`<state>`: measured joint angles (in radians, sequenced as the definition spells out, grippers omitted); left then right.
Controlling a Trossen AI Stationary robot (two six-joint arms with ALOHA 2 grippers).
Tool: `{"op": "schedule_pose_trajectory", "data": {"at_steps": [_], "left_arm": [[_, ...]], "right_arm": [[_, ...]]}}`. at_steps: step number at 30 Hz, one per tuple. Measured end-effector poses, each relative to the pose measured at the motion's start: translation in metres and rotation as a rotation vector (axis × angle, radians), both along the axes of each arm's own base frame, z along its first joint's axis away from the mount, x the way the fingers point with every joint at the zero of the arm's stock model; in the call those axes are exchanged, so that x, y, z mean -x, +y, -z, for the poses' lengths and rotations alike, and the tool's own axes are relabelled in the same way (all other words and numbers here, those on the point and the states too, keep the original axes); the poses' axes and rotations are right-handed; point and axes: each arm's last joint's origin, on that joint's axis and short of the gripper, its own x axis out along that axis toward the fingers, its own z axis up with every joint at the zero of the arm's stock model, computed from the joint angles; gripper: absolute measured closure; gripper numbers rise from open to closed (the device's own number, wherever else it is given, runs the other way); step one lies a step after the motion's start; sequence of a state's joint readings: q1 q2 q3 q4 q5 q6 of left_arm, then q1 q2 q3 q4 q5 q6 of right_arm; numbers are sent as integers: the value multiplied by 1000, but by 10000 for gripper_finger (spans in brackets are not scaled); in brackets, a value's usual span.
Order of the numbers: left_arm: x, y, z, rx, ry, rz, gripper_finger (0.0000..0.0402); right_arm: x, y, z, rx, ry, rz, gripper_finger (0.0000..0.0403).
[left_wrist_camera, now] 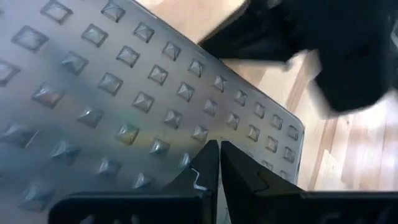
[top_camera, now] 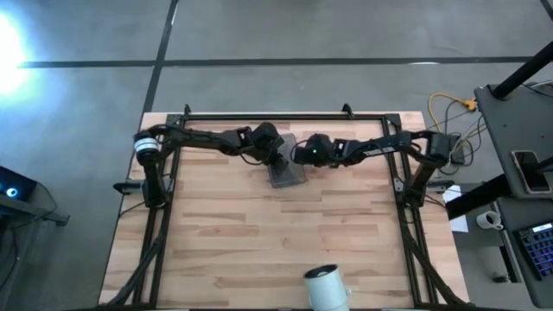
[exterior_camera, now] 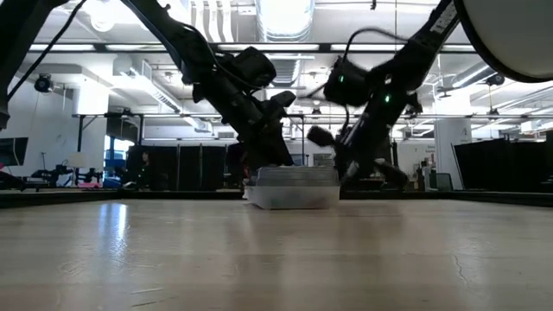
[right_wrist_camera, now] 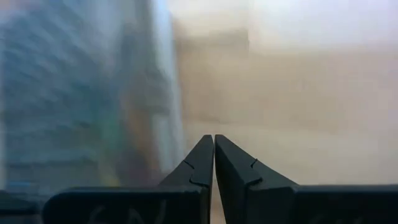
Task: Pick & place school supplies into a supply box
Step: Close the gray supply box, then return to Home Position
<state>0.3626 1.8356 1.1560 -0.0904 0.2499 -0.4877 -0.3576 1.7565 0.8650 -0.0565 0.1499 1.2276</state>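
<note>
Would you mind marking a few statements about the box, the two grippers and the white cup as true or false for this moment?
1. The supply box lies closed on the table. True.
2. The left gripper has its fingers spread wide apart. False: the left wrist view shows them shut together, just above the box's studded lid.
3. The right gripper is shut. True.
4. The white cup stands right beside the box. False: it is far from it, at the table's near edge.
5. Both arms meet at the box. True: one on each side in the high view.
6. Markers lie scattered across the table. False: none are visible.
</note>
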Motion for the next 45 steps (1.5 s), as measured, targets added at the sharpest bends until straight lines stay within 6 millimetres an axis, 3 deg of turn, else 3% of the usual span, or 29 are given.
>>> {"op": "schedule_pose_trajectory", "data": {"at_steps": [4, 10, 16, 19, 23, 28, 32, 36, 40, 45], "left_arm": [[8, -2, -20, -60, -21, -9, 398], [28, -10, -73, -159, -138, -14, 398], [69, -32, -130, -246, -303, -7, 398], [92, -40, -151, -277, -378, -17, 398], [123, -51, -167, -304, -466, -22, 398], [152, -64, -161, -280, -528, -33, 398], [168, -74, -145, -226, -626, -48, 398], [179, -88, -125, -186, -775, -14, 398], [191, -99, -107, -190, -883, 24, 398], [200, -101, -82, -161, -894, 17, 398]], "right_arm": [[8, 0, -22, 103, 27, 15, 394], [23, 6, -57, 244, 61, -28, 394], [38, 31, -115, 490, -3, -307, 394], [55, 46, -148, 600, -94, -478, 394], [84, 63, -188, 577, -368, -540, 394], [122, 82, -223, 661, -571, -593, 394], [135, 100, -222, 707, -605, -710, 394], [132, 119, -204, 659, -625, -816, 394], [126, 133, -178, 673, -673, -802, 394], [127, 132, -128, 729, -826, -699, 394]]}}
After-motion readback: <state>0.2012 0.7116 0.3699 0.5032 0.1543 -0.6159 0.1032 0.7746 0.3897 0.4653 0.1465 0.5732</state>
